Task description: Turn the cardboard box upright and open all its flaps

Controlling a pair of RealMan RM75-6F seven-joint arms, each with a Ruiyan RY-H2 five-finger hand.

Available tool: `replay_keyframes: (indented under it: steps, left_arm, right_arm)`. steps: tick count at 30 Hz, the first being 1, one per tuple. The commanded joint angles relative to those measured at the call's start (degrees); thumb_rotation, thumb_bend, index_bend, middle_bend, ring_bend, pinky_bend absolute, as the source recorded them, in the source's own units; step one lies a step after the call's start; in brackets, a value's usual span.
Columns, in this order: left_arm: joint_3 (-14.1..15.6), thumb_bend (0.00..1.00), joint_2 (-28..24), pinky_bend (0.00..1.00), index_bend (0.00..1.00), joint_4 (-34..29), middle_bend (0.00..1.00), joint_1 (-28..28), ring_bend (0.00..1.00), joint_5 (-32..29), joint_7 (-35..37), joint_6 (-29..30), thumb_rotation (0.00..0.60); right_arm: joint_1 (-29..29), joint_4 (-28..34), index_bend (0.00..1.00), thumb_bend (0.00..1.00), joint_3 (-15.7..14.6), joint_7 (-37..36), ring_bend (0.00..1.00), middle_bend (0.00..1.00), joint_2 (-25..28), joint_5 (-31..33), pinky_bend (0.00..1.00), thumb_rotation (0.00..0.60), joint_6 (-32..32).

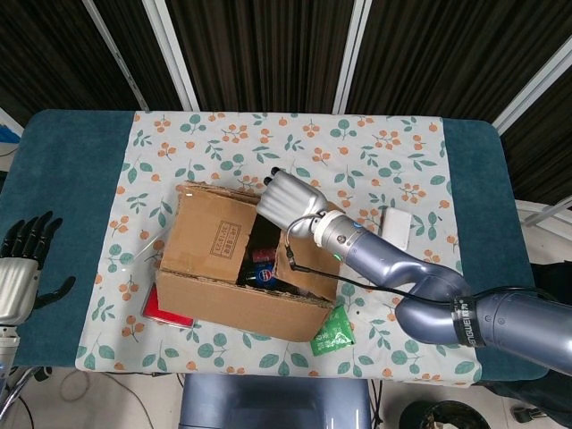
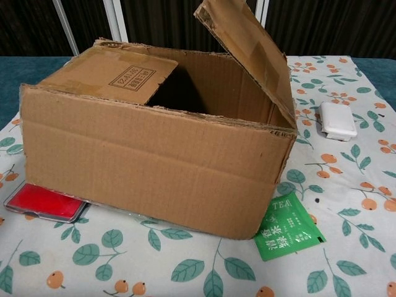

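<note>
The box (image 2: 154,161) stands near the front edge of the surface (image 1: 71,179), left of its middle. A flat case (image 2: 43,204) pokes out from under the box's front left corner. A tea packet (image 2: 286,229) lies at its front right corner. A small pad (image 2: 337,120) lies further right, nearer the back. The right hand (image 1: 288,201) is at the raised right flap (image 2: 250,43); the left hand (image 1: 22,268) is over the table's left end.

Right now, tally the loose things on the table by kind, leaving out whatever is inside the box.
Cardboard box: 1
Green tea packet: 1
White rectangular case: 1
Red flat case, partly under the box: 1
Total: 4
</note>
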State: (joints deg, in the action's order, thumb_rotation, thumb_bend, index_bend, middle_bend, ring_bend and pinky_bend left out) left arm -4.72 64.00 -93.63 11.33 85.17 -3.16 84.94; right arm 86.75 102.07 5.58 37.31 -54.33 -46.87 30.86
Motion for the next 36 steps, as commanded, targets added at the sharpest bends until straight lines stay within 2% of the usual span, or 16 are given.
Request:
replay_keyframes:
  steps: [1, 8, 12, 25, 30, 36]
  left_arm:
    - [0.0, 0.21, 0.0, 0.0, 0.0, 0.0, 0.0, 0.0, 0.0, 0.0, 0.0, 0.0, 0.6]
    - [-0.1, 0.21, 0.0, 0.0, 0.0, 0.1, 0.0, -0.1, 0.0, 0.0, 0.0, 0.0, 0.6]
    - [-0.1, 0.21, 0.0, 0.0, 0.0, 0.0, 0.0, -0.2, 0.0, 0.0, 0.0, -0.1, 0.6]
    - [-0.2, 0.21, 0.1, 0.0, 0.0, 0.0, 0.0, -0.3, 0.0, -0.2, 0.1, -0.4, 0.6]
    - [-0.2, 0.21, 0.1, 0.0, 0.0, 0.1, 0.0, -0.3, 0.0, -0.2, 0.1, -0.5, 0.6]
    - [-0.3, 0.21, 0.1, 0.0, 0.0, 0.1, 0.0, -0.3, 0.0, -0.2, 0.1, -0.4, 0.6]
  right_arm:
    - [0.6, 0.7, 0.77, 1.0, -0.3, -0.3, 0.3, 0.59, 0.8, 0.8, 0.29, 0.6, -0.5]
    - [2.4, 1.5, 0.76, 1.0, -1.8, 0.1, 0.26, 0.54, 2.4, 3.2, 0.28, 0.6, -1.4]
    - [2.9, 1.9, 0.71, 1.0, -2.8, 0.6, 0.23, 0.49, 3.2, 3.9, 0.26, 0.6, -1.1]
    - [4.3, 3.6, 0.71, 1.0, -5.0, 1.5, 0.22, 0.47, 5.5, 5.6, 0.26, 0.6, -0.3]
    - [5.1, 4.2, 0.65, 1.0, -5.6, 1.8, 0.2, 0.44, 6.6, 5.8, 0.26, 0.6, -0.9]
    - [5.7, 4.8, 0.64, 1.0, -5.8, 1.5, 0.2, 0.44, 8.1, 6.0, 0.26, 0.6, -1.2]
